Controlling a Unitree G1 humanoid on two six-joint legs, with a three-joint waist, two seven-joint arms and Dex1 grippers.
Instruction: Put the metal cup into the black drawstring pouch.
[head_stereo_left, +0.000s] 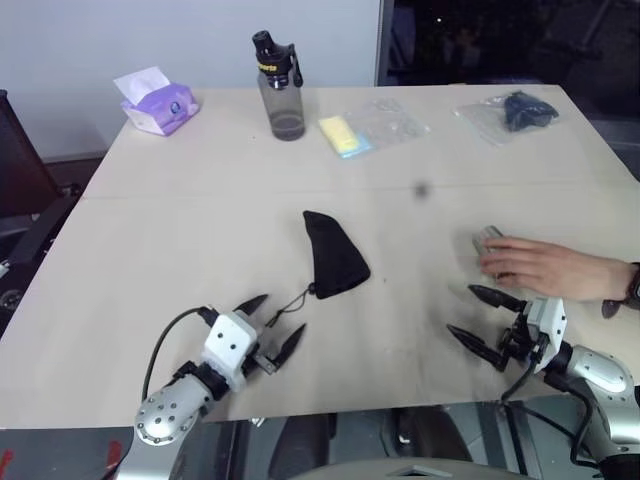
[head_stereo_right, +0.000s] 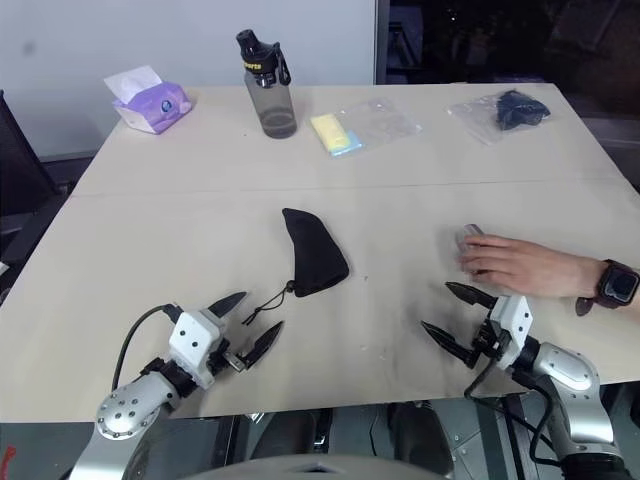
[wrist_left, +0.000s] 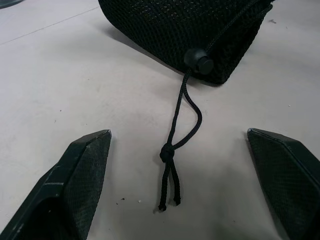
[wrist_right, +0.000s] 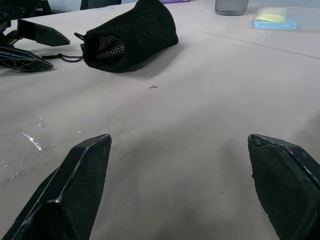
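Lying mid-table, black drawstring pouch (head_stereo_left: 333, 257), person's hand (head_stereo_left: 525, 267) covering metal cup (head_stereo_left: 487, 238), both claws spread, legible writing "ports" on the bottle's cap.

Both arms are silver metal with white wrist blocks, black cables looping off them, and pointy black two-finger grippers, left gripper (head_stereo_left: 274, 326), right gripper (head_stereo_left: 479, 317).
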